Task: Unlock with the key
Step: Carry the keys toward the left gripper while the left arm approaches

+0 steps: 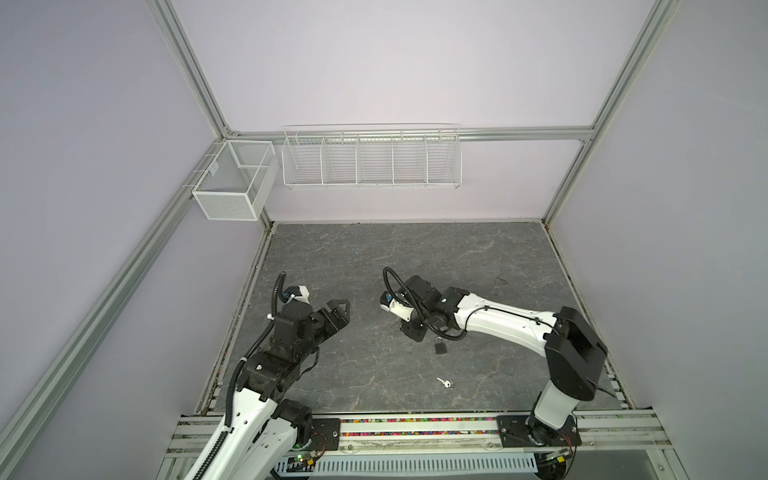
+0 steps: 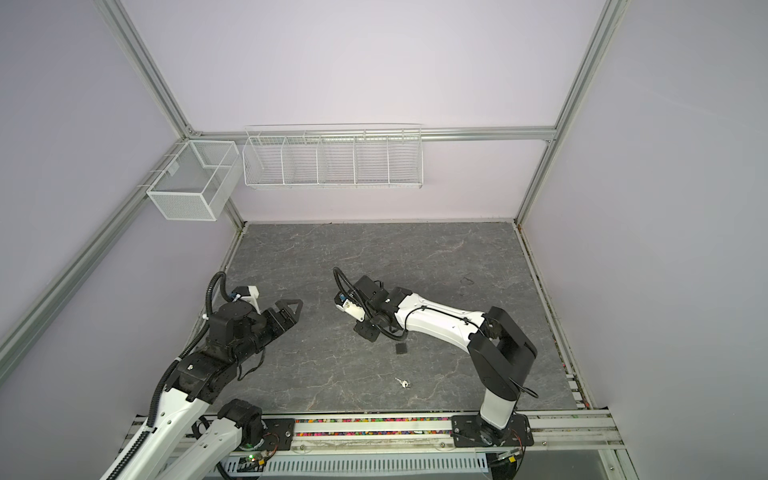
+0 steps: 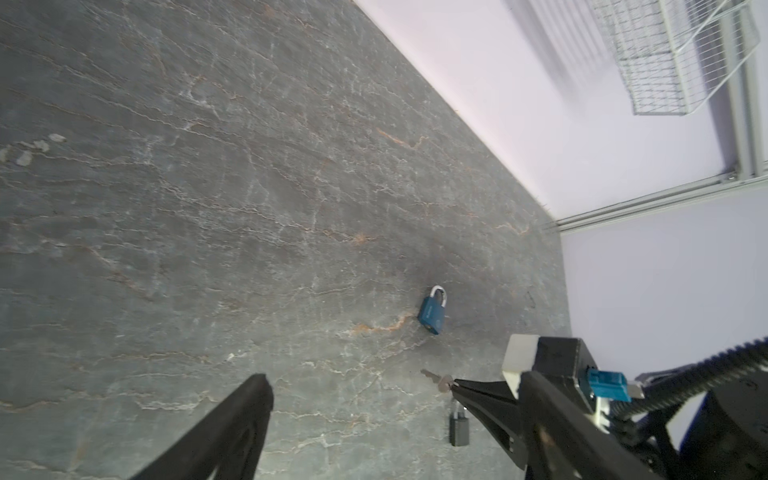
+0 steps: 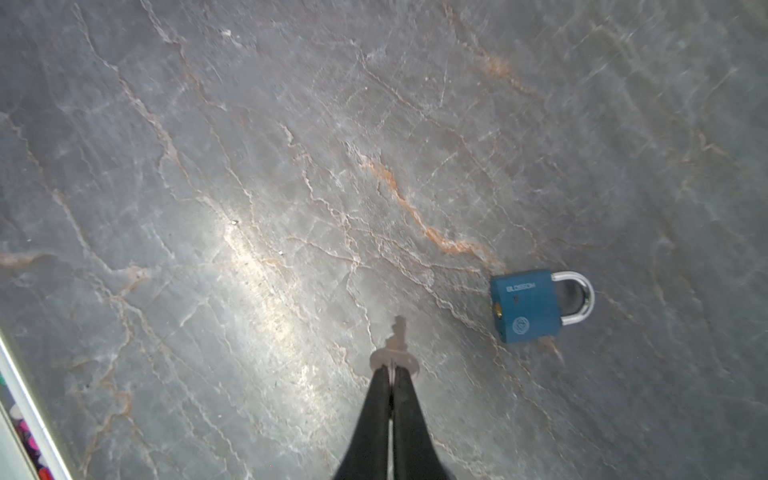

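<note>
Lower centre, right wrist view: your right gripper (image 4: pixel 392 370) clamps a small silver metal key (image 4: pixel 390 354); left gripper (image 1: pixel 343 318), jaws apart.

On the table (image 1: pixel 374 257), a padlock (image 1: pixel 439 345) lies behind a loose key (image 1: pixel 444 382), the two apart.

table (image 3: pixel 208 208): blue padlock (image 3: pixel 432 309) lying flat | key (image 3: pixel 436 377) pinched by right fingers (image 3: pixel 482 397) | grey padlock (image 3: pixel 459 430) just beside
</note>
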`<control>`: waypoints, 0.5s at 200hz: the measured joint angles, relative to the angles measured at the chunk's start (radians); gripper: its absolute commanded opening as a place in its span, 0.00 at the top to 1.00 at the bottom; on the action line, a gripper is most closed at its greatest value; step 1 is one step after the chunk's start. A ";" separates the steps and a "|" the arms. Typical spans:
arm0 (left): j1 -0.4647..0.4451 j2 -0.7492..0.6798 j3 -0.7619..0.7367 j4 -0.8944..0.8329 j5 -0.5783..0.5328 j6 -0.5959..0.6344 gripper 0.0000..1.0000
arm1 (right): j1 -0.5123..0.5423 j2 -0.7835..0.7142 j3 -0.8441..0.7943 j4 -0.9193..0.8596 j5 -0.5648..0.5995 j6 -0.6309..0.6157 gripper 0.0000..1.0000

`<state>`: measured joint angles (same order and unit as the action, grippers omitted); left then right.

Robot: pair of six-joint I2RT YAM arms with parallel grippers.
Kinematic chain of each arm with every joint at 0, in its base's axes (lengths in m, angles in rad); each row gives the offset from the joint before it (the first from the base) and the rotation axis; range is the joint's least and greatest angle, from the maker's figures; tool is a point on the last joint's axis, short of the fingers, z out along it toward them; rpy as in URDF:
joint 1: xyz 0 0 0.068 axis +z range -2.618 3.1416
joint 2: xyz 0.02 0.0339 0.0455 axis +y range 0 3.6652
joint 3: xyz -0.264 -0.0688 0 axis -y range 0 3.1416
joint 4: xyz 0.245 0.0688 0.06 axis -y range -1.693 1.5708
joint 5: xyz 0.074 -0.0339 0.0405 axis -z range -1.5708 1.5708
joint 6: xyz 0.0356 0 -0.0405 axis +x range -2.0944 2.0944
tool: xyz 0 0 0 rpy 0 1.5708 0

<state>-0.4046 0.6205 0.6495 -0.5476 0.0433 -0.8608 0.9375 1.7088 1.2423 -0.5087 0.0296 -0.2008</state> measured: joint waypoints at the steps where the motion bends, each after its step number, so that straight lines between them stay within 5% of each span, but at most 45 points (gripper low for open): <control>1: 0.000 -0.001 0.000 0.000 0.002 -0.001 0.08 | 0.000 -0.003 -0.001 0.000 0.000 -0.001 0.93; 68: -0.001 0.024 -0.082 0.308 0.199 -0.271 0.11 | 0.007 -0.233 -0.036 0.085 0.000 -0.050 0.94; 100: -0.040 0.077 -0.114 0.438 0.210 -0.432 0.11 | 0.007 -0.247 -0.013 0.117 0.004 -0.022 0.94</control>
<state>-0.4446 0.6971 0.5350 -0.1097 0.2531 -1.2930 0.9443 1.4620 1.2297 -0.3916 0.0334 -0.2226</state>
